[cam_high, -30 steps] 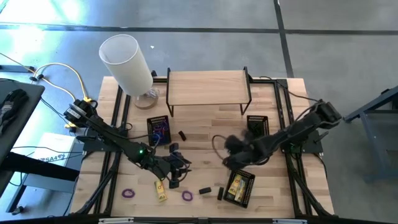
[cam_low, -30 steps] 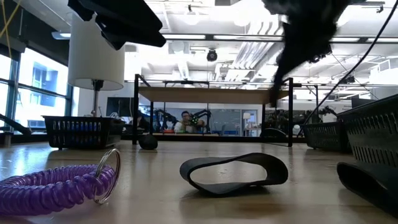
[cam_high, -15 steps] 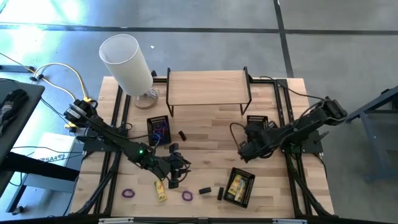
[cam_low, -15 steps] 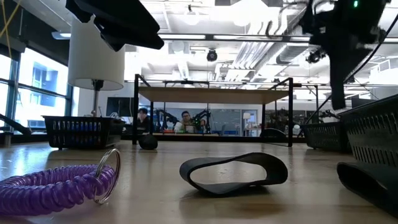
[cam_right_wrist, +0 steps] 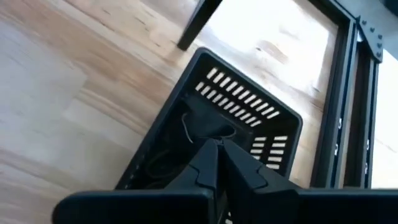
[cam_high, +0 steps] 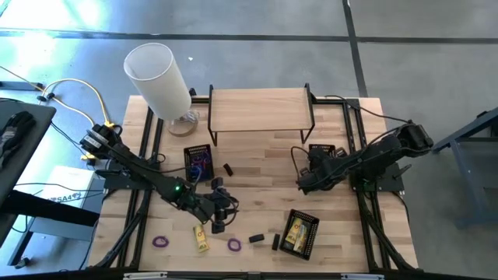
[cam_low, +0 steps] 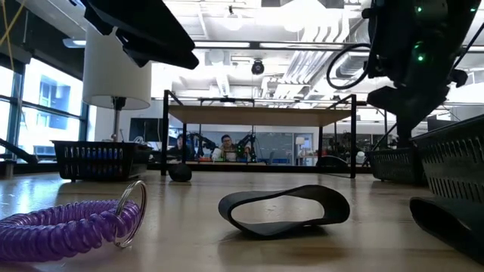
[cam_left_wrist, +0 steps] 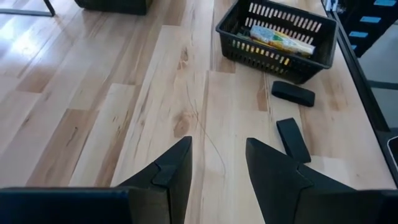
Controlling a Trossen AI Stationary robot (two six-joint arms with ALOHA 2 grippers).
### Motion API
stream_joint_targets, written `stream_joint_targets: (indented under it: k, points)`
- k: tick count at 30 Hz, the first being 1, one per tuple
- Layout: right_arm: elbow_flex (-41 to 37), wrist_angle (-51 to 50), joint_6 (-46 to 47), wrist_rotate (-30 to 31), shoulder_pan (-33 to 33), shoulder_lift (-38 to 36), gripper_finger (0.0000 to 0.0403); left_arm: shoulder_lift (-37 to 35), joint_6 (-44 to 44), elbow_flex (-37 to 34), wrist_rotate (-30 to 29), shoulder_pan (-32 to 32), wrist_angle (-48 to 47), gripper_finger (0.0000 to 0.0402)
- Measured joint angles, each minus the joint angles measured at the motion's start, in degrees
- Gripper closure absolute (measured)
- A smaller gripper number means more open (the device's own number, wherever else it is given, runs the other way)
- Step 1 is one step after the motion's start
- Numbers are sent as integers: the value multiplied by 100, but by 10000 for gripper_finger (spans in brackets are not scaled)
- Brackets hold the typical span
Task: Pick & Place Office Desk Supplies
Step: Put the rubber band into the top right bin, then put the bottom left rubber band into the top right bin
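Note:
Office desk supplies lie along the table's near edge: purple loops (cam_high: 161, 242) (cam_high: 234, 244), a yellow piece (cam_high: 201, 237), black blocks (cam_high: 256, 238) and a black band (cam_low: 283, 208). My left gripper (cam_high: 220, 211) hovers open over bare wood left of centre, nothing between its fingers (cam_left_wrist: 217, 162). My right gripper (cam_high: 305, 180) stands shut over the near edge of the right-hand black mesh tray (cam_high: 323, 154). A thin dark band (cam_right_wrist: 186, 127) shows at its fingertips (cam_right_wrist: 214, 146). My right gripper pinches the thin dark band (cam_right_wrist: 208, 134) at the very ends of its two shut fingers. The fingers slant downward toward the tray. The band curls out beside the fingertips, clear of the table, above the tray's inside.
A black mesh tray (cam_high: 299, 233) with yellow pieces stands near right. Another tray (cam_high: 200, 162) with coloured bands stands left of centre. At the back are a wooden shelf (cam_high: 261, 113) and a tall white cylinder (cam_high: 159, 78). Bare wood lies between the two arms.
My right gripper has travelled from the table's middle toward the right and far edge, reaching the right-hand mesh tray. It has tipped further downward, rolled, and stayed shut.

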Motion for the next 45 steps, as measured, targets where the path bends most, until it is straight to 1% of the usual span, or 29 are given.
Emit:
stream_joint_targets:
  k: [2, 4, 9, 13, 15, 18, 21, 25, 29, 31, 34, 36, 38, 41, 45]
  points:
    - [0, -4, -8, -93, -32, 0, 386, 1, -8, 0, 0, -4, -13, 256]
    - [0, -2, -95, -141, -36, 0, 364, 1, -9, 0, 2, -7, -52, 256]
    - [0, 94, -141, -210, -35, 0, 281, 1, -37, 0, -1, -92, -197, 256]
    - [56, 145, -132, -213, -36, 0, 218, 3, -305, -1, 0, -161, -404, 256]
    - [114, 133, -123, -133, -34, 0, 197, 6, -316, -2, -4, -218, -415, 256]
    - [278, 48, -104, 166, -12, -8, 176, 6, -328, -2, -17, -317, -388, 256]
    - [512, -2, -130, 536, 146, -76, 167, 6, -221, -2, -75, -449, -245, 256]
    - [822, 47, -524, 971, 491, -116, 164, 6, 6, -2, -210, -626, 87, 265]
    - [957, 221, -608, 1551, 934, -120, 164, 6, 605, 136, -217, -816, 328, 272]
    - [964, 379, -597, 1864, 1156, -120, 164, 6, 853, 228, -276, -896, 340, 275]
    - [964, 763, -638, 2322, 1483, -120, 164, 6, 1184, 297, -605, -1042, 327, 277]
    - [964, 1094, -776, 2561, 1675, -120, 164, 6, 1296, 329, -654, -1056, 313, 277]
    - [964, 1530, -973, 2718, 1834, -120, 164, 6, 1301, 345, -555, -1054, 297, 277]
    - [964, 2206, -1334, 2897, 2053, -118, 164, 52, 1247, 349, -106, -1049, 293, 277]
    - [964, 3302, -2251, 3023, 2204, -76, 164, 282, 1128, 352, 291, -1121, 359, 277]
